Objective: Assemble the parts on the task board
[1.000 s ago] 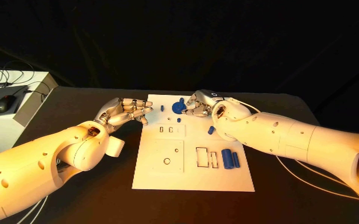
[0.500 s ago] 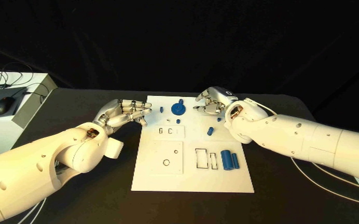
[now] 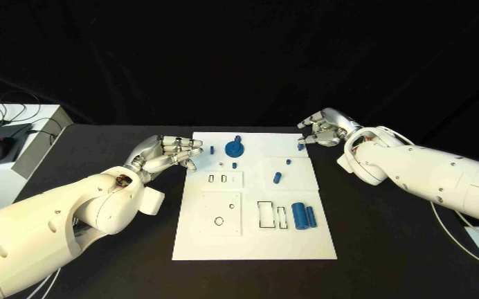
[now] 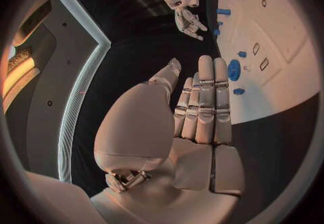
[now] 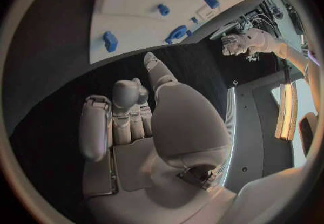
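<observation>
White and flat, the task board lies in the middle of the black desk, long side running near to far. Small blue parts sit on it: a round disc-shaped part near the far edge, a small peg just left of that, another small peg at the far right edge, a short piece near the middle right, and two larger cylinders side by side toward the near right.

Just off the board's far left edge hovers the left robot hand, its fingers extended and close together, pointing toward the board and gripping nothing; the left wrist view shows its palm bare. Beyond the far right corner, over the dark desk, is the right robot hand, its fingers curled inward; the right wrist view shows the curled fingers with nothing in them.
</observation>
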